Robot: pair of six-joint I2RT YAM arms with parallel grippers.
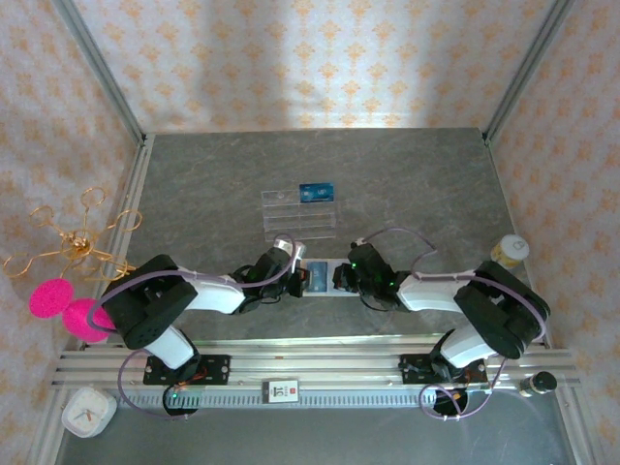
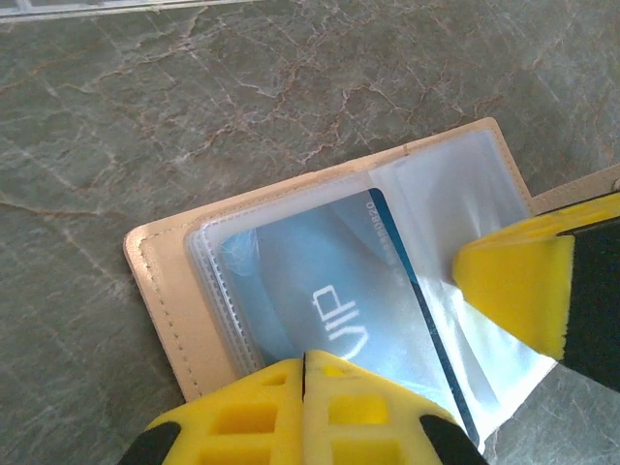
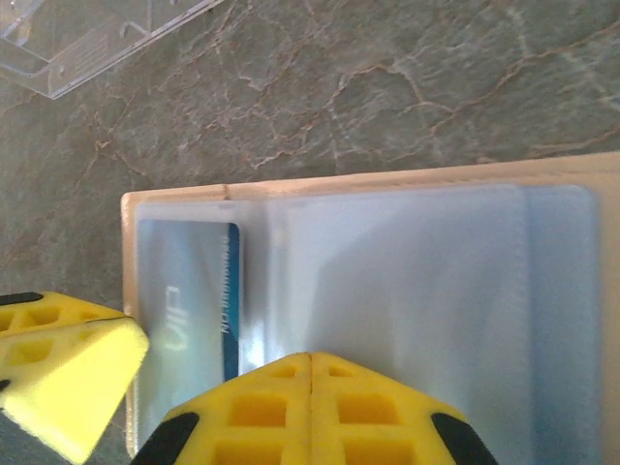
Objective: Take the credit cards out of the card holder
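Holder (image 2: 165, 291) lies open and flat on the desk (image 1: 407, 184), near the middle, between the two arms. Left claw (image 2: 305, 366) is closed all the way. Its tips sit on the holder's left half, right on the clear sleeve with a blue VIP card (image 2: 320, 281) tucked inside. Right claw (image 3: 310, 363) is closed too, with its tips on the clear pockets on the right half. Can't tell if either one actually pinches any plastic. Further back sits a clear tray (image 1: 298, 225) with a second card (image 1: 316, 193) at its far right.
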